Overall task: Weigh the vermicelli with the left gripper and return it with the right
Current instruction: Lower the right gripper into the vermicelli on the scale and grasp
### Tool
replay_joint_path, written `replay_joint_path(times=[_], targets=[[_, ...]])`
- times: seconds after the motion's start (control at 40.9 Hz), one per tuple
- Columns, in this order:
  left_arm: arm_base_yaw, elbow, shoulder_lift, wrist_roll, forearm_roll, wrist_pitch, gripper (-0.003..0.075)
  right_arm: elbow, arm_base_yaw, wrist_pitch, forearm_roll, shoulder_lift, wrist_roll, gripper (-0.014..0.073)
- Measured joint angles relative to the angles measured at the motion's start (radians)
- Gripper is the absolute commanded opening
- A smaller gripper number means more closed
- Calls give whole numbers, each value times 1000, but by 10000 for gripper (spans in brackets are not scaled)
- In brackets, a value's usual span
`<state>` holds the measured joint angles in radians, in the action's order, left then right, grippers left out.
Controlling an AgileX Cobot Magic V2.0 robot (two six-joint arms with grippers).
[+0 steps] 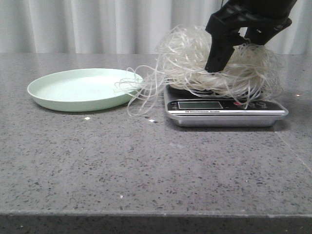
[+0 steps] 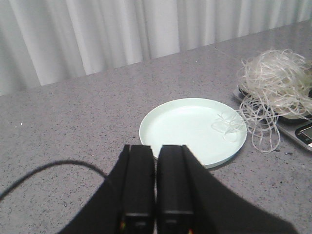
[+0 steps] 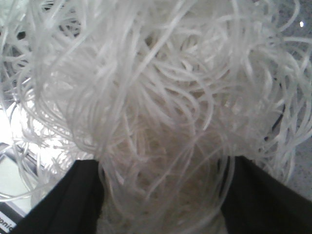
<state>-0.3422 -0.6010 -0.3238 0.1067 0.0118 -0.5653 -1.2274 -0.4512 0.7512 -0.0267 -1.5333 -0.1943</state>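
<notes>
The vermicelli [image 1: 190, 63] is a big whitish tangle piled on the digital scale [image 1: 224, 117], with loose strands hanging over the scale's left side and reaching the rim of the pale green plate [image 1: 48, 95]. My right gripper [image 1: 236, 53] is pushed down into the pile from above. In the right wrist view its fingers [image 3: 63, 200] stand wide apart with the vermicelli [image 3: 156, 97] filling the gap between them. My left gripper [image 2: 156, 151] is shut and empty, held back over the table, with the plate [image 2: 185, 126] and the vermicelli [image 2: 275, 83] ahead of it. It is out of the front view.
The scale [image 2: 304, 134] stands right of the plate on a grey speckled counter. A white curtain hangs behind. A few strands lie inside the plate's edge nearest the scale [image 2: 226, 124]. The counter's front edge runs along the bottom of the front view.
</notes>
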Motion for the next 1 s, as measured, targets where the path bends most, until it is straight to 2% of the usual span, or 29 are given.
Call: replay_joint_path(times=[0.147, 0.22, 0.782, 1.002], targets=[[0, 0, 0, 0, 2, -4, 137, -2, 0, 0, -7, -2, -3, 133], [0, 0, 0, 0, 6, -4, 137, -2, 0, 0, -7, -2, -3, 161], [0, 0, 0, 0, 10, -6, 137, -5, 0, 25, -7, 53, -5, 149], [0, 0, 0, 0, 10, -6, 137, -102, 0, 78, -7, 87, -5, 149]])
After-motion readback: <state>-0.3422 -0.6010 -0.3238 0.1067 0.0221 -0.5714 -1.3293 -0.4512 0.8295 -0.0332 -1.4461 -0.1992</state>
